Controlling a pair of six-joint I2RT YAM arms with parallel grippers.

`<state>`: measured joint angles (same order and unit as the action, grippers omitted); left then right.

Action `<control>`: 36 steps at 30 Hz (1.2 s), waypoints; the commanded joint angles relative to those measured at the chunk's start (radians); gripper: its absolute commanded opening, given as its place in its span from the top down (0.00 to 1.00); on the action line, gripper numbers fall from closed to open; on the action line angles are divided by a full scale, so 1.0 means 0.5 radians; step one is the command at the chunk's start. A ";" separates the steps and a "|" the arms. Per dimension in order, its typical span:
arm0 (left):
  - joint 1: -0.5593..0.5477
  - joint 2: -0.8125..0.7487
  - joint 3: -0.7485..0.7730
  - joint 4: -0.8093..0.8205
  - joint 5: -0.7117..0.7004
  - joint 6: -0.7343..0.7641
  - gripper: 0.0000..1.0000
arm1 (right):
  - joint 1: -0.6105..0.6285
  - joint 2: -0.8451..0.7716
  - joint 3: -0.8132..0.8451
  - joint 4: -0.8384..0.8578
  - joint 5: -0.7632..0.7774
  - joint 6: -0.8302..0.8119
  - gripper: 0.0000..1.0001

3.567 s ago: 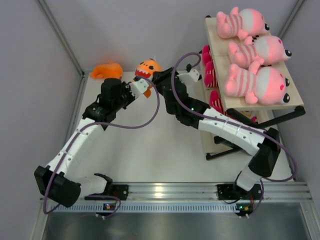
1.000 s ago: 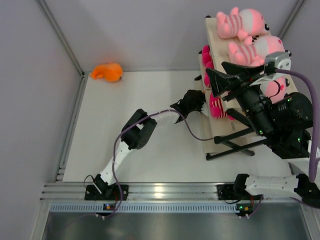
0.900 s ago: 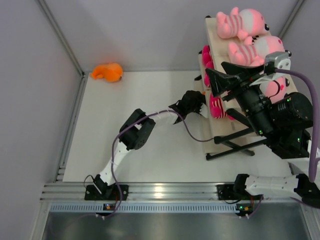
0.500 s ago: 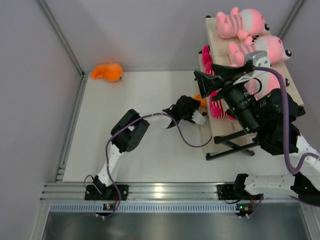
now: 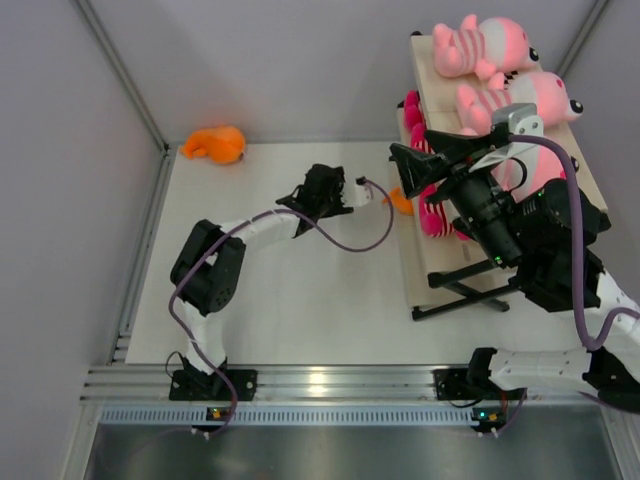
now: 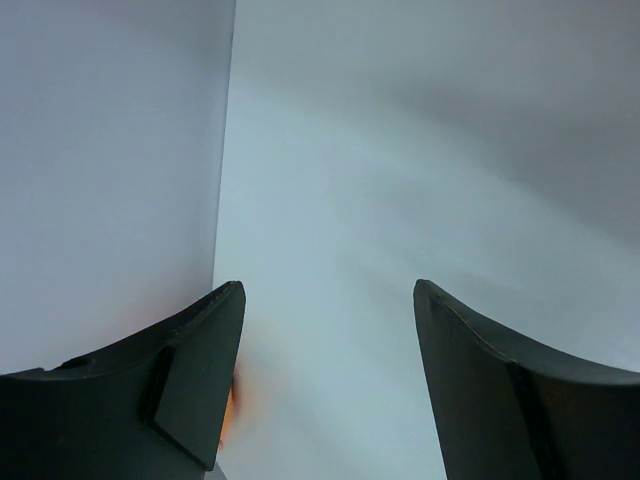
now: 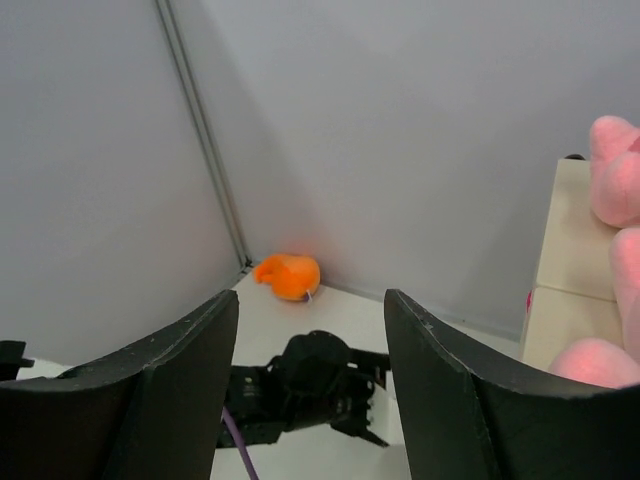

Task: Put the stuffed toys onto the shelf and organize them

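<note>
In the top view the shelf (image 5: 428, 70) stands at the right. Pale-pink striped stuffed toys (image 5: 480, 45) lie on its top board, hot-pink ones (image 5: 414, 110) on the tier below. A small orange toy (image 5: 400, 200) shows at the shelf's left edge. Another orange toy (image 5: 213, 143) (image 7: 288, 276) lies in the back left corner. My left gripper (image 5: 362, 190) (image 6: 328, 290) is open and empty, a little left of the shelf. My right gripper (image 5: 398, 168) (image 7: 312, 295) is raised high beside the shelf, open and empty. It hides part of the shelf.
Grey walls (image 5: 110, 90) close in the white table (image 5: 300, 290) on the left and back. The left arm's purple cable (image 5: 340, 243) loops over the table. The shelf's black frame foot (image 5: 455, 295) reaches onto the table at the right.
My left gripper has drawn back left and away from the shelf, empty, and the small orange toy stays at the shelf's edge. The right arm shifted slightly left.
</note>
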<state>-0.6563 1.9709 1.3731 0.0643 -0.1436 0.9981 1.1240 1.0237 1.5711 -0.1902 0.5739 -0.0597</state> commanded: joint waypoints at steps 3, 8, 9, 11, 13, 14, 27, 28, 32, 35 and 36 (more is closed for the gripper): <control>0.382 -0.095 0.106 -0.205 -0.200 -0.443 0.25 | 0.031 -0.062 -0.037 0.055 -0.034 -0.006 0.39; 0.680 0.166 0.517 -0.202 -0.446 -0.722 0.20 | 0.031 -0.090 -0.089 0.058 -0.022 -0.049 0.39; 0.754 0.291 0.685 -0.199 -0.476 -0.747 0.18 | 0.034 -0.096 -0.093 0.049 -0.013 -0.055 0.39; 0.815 0.429 0.940 -0.205 -0.547 -0.803 0.04 | 0.031 -0.105 -0.099 0.037 -0.007 -0.071 0.39; 0.886 0.641 1.091 -0.202 -0.578 -0.809 0.01 | 0.035 -0.115 -0.114 0.024 -0.004 -0.080 0.39; 0.907 0.709 1.241 -0.196 -0.620 -0.818 0.01 | 0.035 -0.130 -0.120 0.021 0.003 -0.086 0.38; 1.040 1.317 1.770 0.102 -0.698 -0.563 0.06 | 0.035 -0.112 -0.145 0.000 0.116 -0.178 0.37; 1.046 1.323 1.770 0.108 -0.691 -0.557 0.19 | 0.035 -0.102 -0.145 0.000 0.113 -0.178 0.37; 1.089 1.308 1.724 0.111 -0.655 -0.539 0.82 | 0.035 -0.084 -0.136 -0.034 0.107 -0.169 0.37; 1.098 1.207 1.584 0.120 -0.639 -0.548 1.00 | 0.035 -0.084 -0.123 -0.071 0.110 -0.148 0.37; 1.098 1.088 1.513 0.120 -0.618 -0.551 1.00 | 0.035 -0.087 -0.123 -0.080 0.110 -0.141 0.37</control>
<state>-0.1242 2.6266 2.1937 0.0940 -0.4728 0.7292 1.1255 0.9825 1.4982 -0.2195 0.6201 -0.1310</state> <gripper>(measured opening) 0.024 0.633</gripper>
